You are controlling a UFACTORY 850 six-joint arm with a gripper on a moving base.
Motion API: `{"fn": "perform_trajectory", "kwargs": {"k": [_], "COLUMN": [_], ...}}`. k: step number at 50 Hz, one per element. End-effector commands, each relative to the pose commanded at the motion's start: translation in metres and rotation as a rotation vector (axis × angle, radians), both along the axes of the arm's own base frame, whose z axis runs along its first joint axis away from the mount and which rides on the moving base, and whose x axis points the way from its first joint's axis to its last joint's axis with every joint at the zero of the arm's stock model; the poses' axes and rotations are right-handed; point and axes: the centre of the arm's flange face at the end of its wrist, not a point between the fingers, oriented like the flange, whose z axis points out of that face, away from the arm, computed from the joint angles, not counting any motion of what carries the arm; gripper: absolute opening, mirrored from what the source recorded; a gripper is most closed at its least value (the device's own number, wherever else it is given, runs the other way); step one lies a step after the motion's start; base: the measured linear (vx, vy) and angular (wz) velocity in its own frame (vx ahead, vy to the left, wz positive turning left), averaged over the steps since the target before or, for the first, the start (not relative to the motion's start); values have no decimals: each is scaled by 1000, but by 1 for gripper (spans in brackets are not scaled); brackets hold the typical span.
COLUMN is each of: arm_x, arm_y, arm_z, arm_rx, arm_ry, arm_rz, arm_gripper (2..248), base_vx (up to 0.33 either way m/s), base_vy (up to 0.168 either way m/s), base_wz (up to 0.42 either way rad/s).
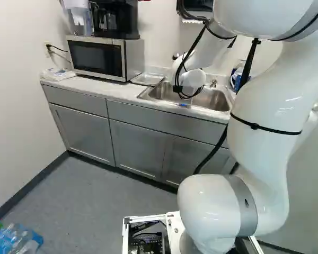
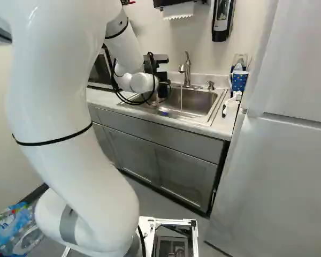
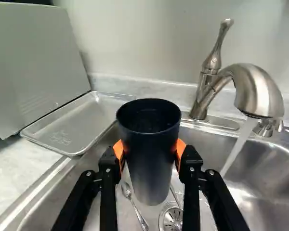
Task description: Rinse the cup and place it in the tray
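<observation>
Status: cup (image 3: pixel 150 166) in hand, water on, tray (image 3: pixel 70 127) waiting. My gripper (image 3: pixel 149 150) is closed down only as far as the cup's width, an orange pad (image 3: pixel 181 147) pressed on each side, below the rim. Grip looks square. Cup is mouth up, roughly upright, held over the sink (image 3: pixel 250 180) near its tray-side edge.

Faucet (image 3: pixel 257 91) is running. The stream (image 3: pixel 237 147) falls beside the cup, well clear of it, on the side away from the tray. Can't tell if the rinse is done: no drops I can make out, inside too dark to read. Placing is definitely outstanding.

Tray sits on the bench (image 3: pixel 12 180) between the microwave (image 1: pixel 98 58) and the sink, one long side along the sink's edge, a short side near the bench's back edge. From my gripper it's ahead and off to the side opposite the stream.

If unrinsed, my call: shift under the stream, then tip to drain. If rinsed: lift over the tray's raised rim, lower, let go. Risks: wet wall slipping in the pads, base catching that rim, knuckling the faucet. Spoon (image 3: pixel 126 190) in the sink is no obstacle at this height.
</observation>
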Motion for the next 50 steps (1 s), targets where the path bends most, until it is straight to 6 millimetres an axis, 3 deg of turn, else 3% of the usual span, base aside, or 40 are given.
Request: {"fn": "perform_trajectory", "kwargs": {"k": [41,50], "arm_x": [33,37], "arm_y": [48,55], "arm_z": [44,45], "arm_rx": [-4,-4], "arm_ry": [-93,-96], "arm_rz": [86,99], "arm_gripper": [122,122], "base_vx": [0,0], "base_vy": [0,0], "base_wz": [0,0]}}
